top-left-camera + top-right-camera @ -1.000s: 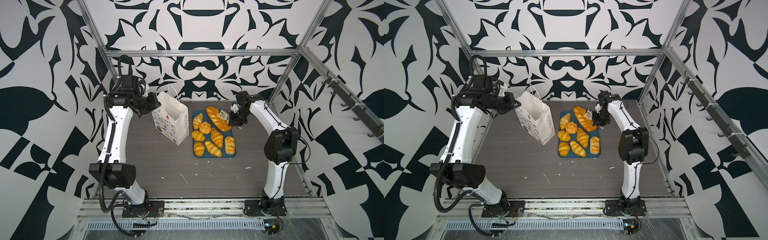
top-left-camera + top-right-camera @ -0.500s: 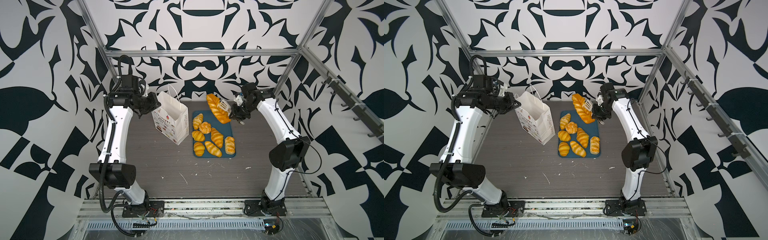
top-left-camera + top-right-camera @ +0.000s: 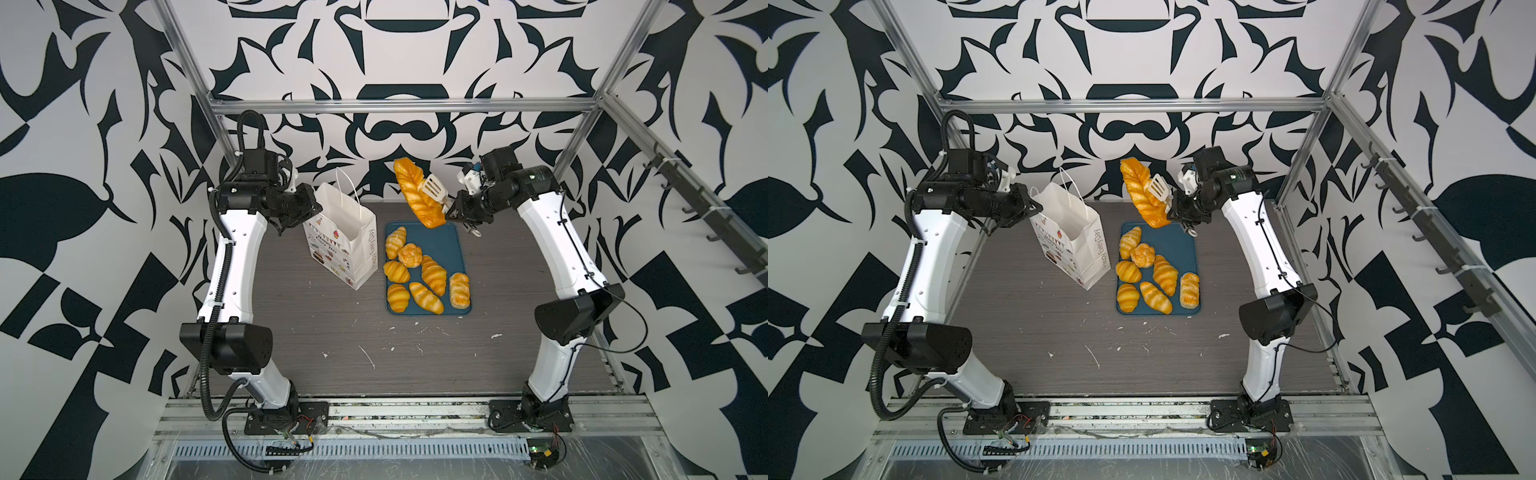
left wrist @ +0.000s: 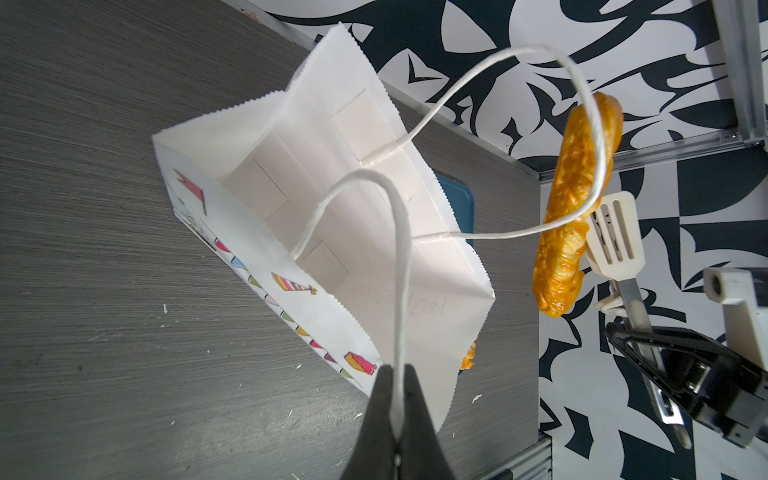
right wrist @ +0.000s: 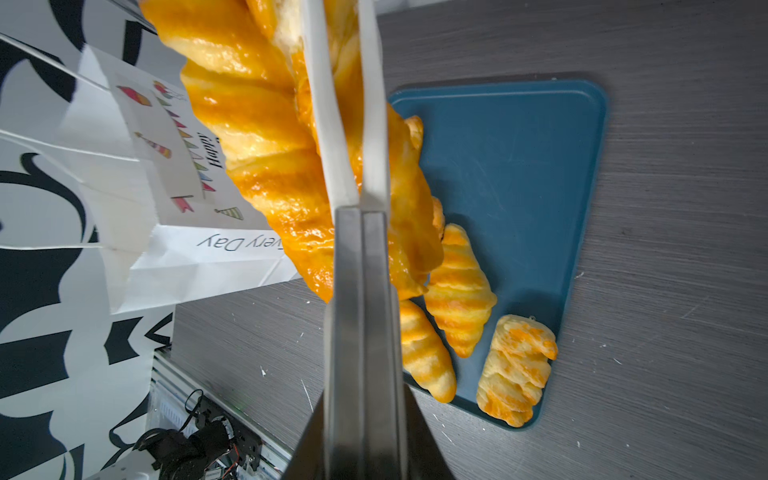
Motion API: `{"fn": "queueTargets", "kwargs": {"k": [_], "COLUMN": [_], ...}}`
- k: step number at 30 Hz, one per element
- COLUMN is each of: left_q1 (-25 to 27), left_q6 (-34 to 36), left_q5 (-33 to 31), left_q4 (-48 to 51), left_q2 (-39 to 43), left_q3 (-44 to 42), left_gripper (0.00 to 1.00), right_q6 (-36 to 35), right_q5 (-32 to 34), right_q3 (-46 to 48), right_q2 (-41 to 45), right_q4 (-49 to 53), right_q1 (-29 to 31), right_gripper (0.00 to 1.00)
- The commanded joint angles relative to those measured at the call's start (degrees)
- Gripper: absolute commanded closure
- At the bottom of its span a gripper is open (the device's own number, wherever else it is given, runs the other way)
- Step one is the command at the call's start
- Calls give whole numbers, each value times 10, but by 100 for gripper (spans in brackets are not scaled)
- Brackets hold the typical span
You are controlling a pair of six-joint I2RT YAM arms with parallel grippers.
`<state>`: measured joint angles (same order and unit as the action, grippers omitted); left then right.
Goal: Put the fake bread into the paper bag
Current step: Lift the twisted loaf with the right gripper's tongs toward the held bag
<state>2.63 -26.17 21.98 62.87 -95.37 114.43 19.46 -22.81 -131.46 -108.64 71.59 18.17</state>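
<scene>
Plaited loaf (image 3: 417, 195): aloft, tilted, lower end over the far edge of the blue tray (image 3: 449, 249), apart from the paper bag (image 3: 345, 237). Pinched between white tongs (image 3: 434, 188), themselves clenched in the right gripper (image 3: 454, 207). Seven smaller pastries (image 3: 434, 274) on the tray's near part, far right corner bare. Bag upright just left of the tray, mouth gaping, zigzag rim clear. One cord handle (image 4: 400, 266) clamped tight in the left gripper (image 4: 395, 395). Table (image 3: 332, 340) in front open, scattered white specks only.
</scene>
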Motion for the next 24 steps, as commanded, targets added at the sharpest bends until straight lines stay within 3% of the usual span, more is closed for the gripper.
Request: {"fn": "queueTargets", "kwargs": {"k": [1,24], "left_q1": [-1,-6], "left_q6": [-6,-11], "left_q5": [5,3], "left_q4": [18,21], "left_q2": [-4,16], "left_q3": [13,-3], "left_gripper": [100,100], "right_q6": [6,69], "right_q5": [-38,-130], "right_q3": [-47,-175], "right_q2": [41,-3], "right_q4": [-44,-144], "right_q1": [16,104], "right_gripper": [79,77]}}
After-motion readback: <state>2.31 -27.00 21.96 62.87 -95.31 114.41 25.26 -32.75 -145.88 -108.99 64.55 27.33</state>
